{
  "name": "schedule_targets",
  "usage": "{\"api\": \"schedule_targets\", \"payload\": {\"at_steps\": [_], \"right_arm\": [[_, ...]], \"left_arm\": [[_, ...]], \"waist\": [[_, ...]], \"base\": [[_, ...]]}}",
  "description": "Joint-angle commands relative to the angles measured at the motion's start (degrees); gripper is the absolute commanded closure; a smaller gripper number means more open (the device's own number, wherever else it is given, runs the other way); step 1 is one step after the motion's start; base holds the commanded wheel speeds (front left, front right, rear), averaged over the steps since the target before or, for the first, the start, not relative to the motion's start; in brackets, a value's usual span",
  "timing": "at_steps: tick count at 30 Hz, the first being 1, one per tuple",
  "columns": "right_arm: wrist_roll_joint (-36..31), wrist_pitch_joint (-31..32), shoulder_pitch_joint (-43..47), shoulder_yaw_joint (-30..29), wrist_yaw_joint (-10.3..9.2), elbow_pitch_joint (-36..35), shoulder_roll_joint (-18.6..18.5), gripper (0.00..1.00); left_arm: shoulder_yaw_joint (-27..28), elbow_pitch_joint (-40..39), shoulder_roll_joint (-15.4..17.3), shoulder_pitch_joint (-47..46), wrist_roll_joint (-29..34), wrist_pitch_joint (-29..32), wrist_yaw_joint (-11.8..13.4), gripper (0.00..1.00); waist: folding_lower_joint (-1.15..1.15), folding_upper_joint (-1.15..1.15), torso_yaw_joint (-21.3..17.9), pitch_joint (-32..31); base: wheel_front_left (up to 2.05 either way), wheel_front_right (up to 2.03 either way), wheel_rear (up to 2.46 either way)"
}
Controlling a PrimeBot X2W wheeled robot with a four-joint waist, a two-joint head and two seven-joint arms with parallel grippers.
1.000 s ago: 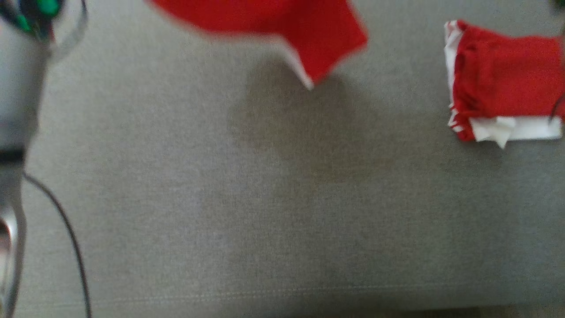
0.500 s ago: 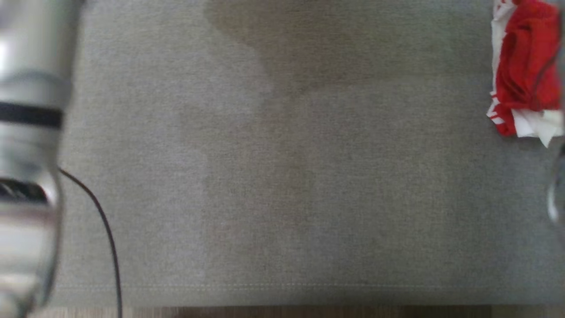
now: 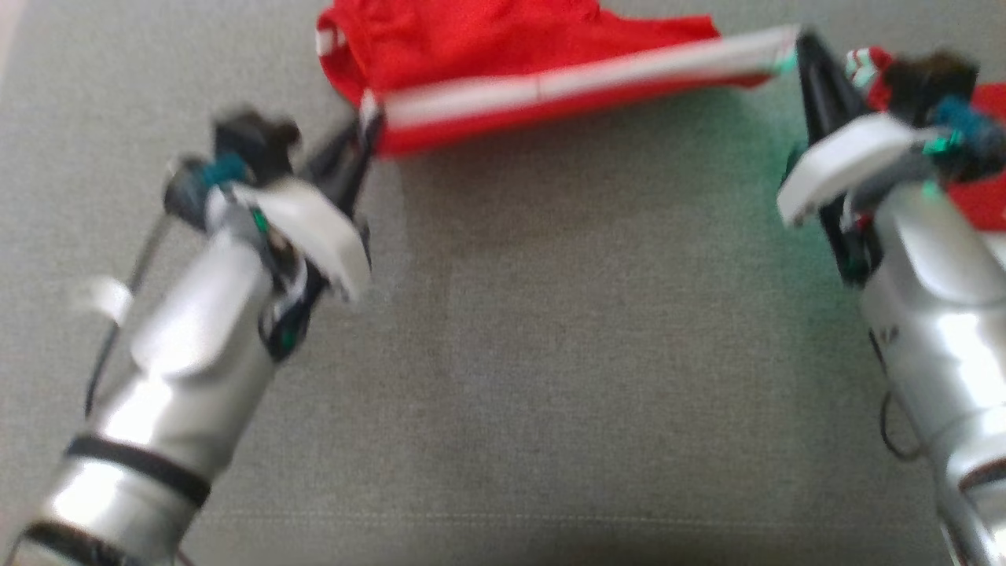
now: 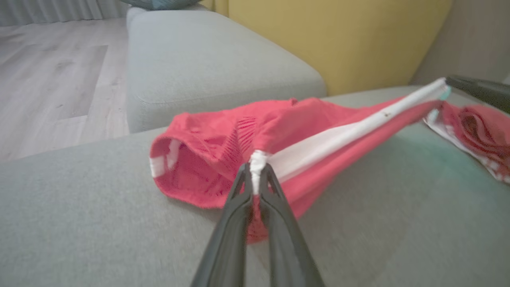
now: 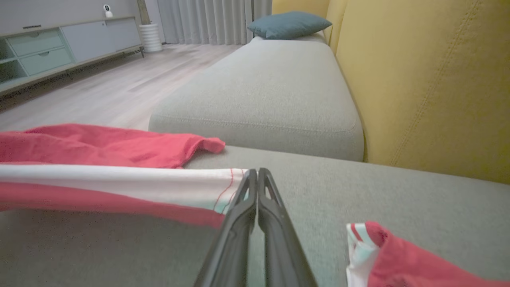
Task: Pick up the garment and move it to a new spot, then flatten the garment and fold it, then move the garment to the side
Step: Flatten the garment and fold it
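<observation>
Left claw [image 3: 368,124], right claw [image 3: 800,39] both clamped; arms spread wide.

The garment [image 4: 207,155] was red cloth, matt, open-meshed in places, with a smoother white band [image 4: 338,134] along one edge. The sofa seat [image 3: 550,354] was grey woven fabric, matt and slightly coarse (a stitched seam ran near its front). The backrest [image 5: 430,87] looked like smooth yellow leather with a faint sheen. The floor [image 4: 51,79] was pale wood. The left tool [image 4: 257,171] had fingers [image 4: 283,227] of dark matt plastic; the left forearm [image 3: 189,346] was glossy silver.
</observation>
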Motion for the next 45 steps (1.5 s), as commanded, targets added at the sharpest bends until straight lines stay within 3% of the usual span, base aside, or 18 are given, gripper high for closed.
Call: {"api": "schedule_targets", "payload": {"at_steps": [1, 13, 24, 35, 45], "right_arm": [[1.85, 0.05, 1.84, 2.91, -0.05, -1.24, -0.94, 1.0], [14.82, 4.53, 14.64, 18.06, -0.05, -9.05, -9.44, 1.0], [22.31, 9.63, 24.65, 21.98, -0.05, -18.63, -17.6, 1.0], [24.8, 16.98, 35.33, 17.62, -0.05, -33.72, -27.01, 1.0], [18.84, 20.87, 34.38, 7.5, -0.05, -43.39, -26.8, 1.0]], "left_arm": [[-0.29, -2.31, 3.25, 0.21, 0.58, -0.69, 0.08, 1.0], [-5.9, -6.24, 7.12, 13.21, 3.7, -0.69, 0.14, 1.0], [-6.91, -12.1, 8.0, 22.69, 2.81, -0.54, 1.6, 1.0], [-10.04, -26.16, 10.57, 30.2, 2.14, 5.43, 4.32, 1.0], [-5.84, -33.52, 12.01, 28.49, 0.3, 5.6, 7.94, 1.0]], "waist": [[0.0, 0.0, -0.13, -2.84], [0.0, 0.0, -2.11, -11.2], [0.0, 0.0, -3.01, -16.07], [0.0, 0.0, -2.67, -16.82], [0.0, 0.0, -1.14, -14.16]], "base": [[0.0, 0.0, 0.0], [0.0, 0.0, 0.0], [0.0, 0.0, 0.0], [0.0, 0.0, 0.0], [0.0, 0.0, 0.0]]}}
